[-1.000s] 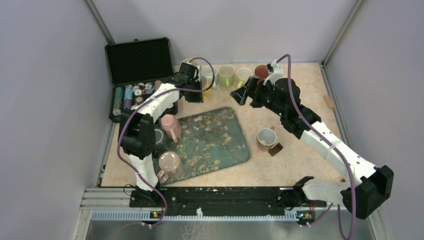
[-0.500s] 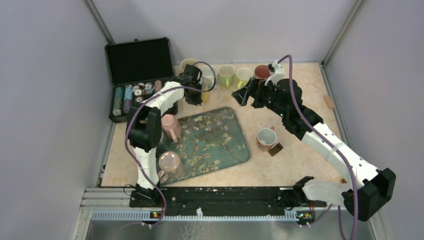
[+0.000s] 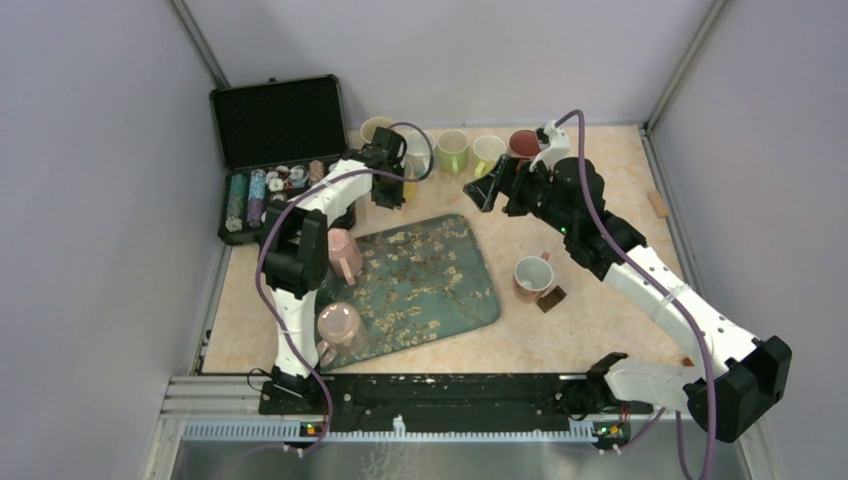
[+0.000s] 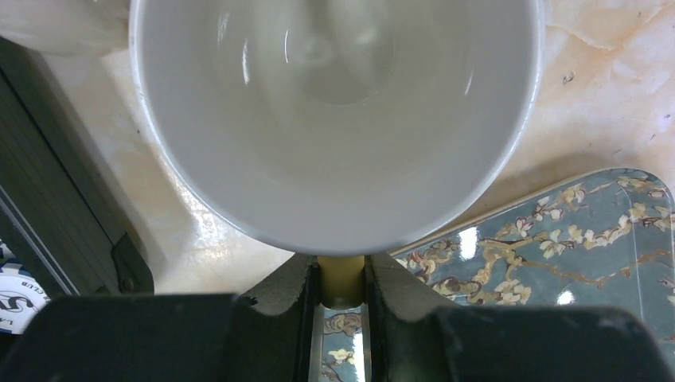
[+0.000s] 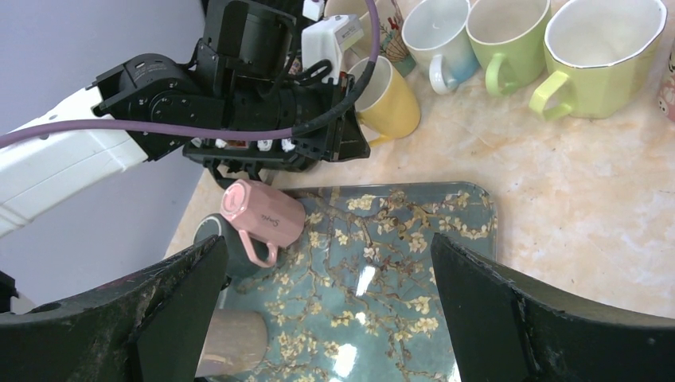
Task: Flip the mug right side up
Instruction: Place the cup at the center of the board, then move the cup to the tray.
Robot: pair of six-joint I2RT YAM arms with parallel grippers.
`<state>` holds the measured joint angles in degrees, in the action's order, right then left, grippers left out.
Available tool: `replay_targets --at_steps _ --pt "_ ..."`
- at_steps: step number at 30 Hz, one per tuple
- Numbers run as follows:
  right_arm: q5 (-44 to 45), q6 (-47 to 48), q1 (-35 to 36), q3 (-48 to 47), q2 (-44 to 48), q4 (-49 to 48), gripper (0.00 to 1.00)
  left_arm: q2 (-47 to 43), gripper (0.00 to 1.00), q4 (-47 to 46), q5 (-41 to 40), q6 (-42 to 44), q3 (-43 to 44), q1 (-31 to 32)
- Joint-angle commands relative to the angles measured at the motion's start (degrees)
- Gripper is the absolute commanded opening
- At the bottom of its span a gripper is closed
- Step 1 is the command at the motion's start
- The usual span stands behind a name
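My left pincer (image 4: 342, 270) is pinched narrow on the handle (image 4: 342, 290) of the yellow mug (image 4: 334, 119). Its white inside fills my wrist view, mouth turned toward me. Over the last second my wrist has slid a little toward the tray (image 4: 557, 231) and my elbow has swung inward, while the grip has not loosened.

From the right wrist, the mug sits just past the far left corner of the tray with its mouth up and leaning slightly to the left. Whether its base touches the table I cannot tell. I judge the turn itself nearly done, with letting go still to come.

A pink mug (image 5: 263, 215) stands upside down at the tray's left edge, close under my arm. Beyond, a row of upright mugs (image 5: 509, 32) stands along the back. My right pincer (image 3: 480, 190) hangs wide and empty near them, unmoved.
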<state>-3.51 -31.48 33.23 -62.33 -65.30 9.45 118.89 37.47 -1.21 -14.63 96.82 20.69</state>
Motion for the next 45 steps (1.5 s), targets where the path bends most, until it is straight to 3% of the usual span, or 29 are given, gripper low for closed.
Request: replay_targets --at_steps 1,4,11,18,26,28,37,45 --pt "-0.3 0.6 0.2 -2.2 0.1 -1.5 0.99 -0.7 0.11 -2.0 -1.8 1.3 3.3 0.0" --pt "-0.7 0.4 0.3 -2.3 -0.1 -1.4 0.99 -0.6 0.17 -2.0 -1.8 1.3 3.2 0.0" --pt "-0.9 0.5 0.3 -2.8 -0.3 -0.8 0.99 -1.4 0.42 -2.3 -1.2 1.3 3.3 -0.1" --pt "-1.6 0.5 0.2 -3.3 -1.1 -0.3 0.99 -3.8 0.60 -2.3 0.9 0.5 2.9 -0.1" --pt "-0.3 0.2 0.2 -3.6 -1.6 0.6 0.99 -10.8 0.85 -3.8 9.2 -1.4 -0.8 0.0" --pt "-0.2 0.3 0.2 -4.0 -1.8 0.9 0.99 -14.0 0.96 -4.7 10.4 -1.9 -3.1 0.0" --pt "-0.8 -0.2 1.1 -4.0 -3.5 3.3 0.99 -27.6 0.98 -7.3 10.3 -4.5 -11.6 -0.1" --pt "5.3 0.5 9.5 -4.4 -7.0 5.4 0.99 -43.4 0.98 -9.7 4.1 -8.3 -16.5 -0.2"
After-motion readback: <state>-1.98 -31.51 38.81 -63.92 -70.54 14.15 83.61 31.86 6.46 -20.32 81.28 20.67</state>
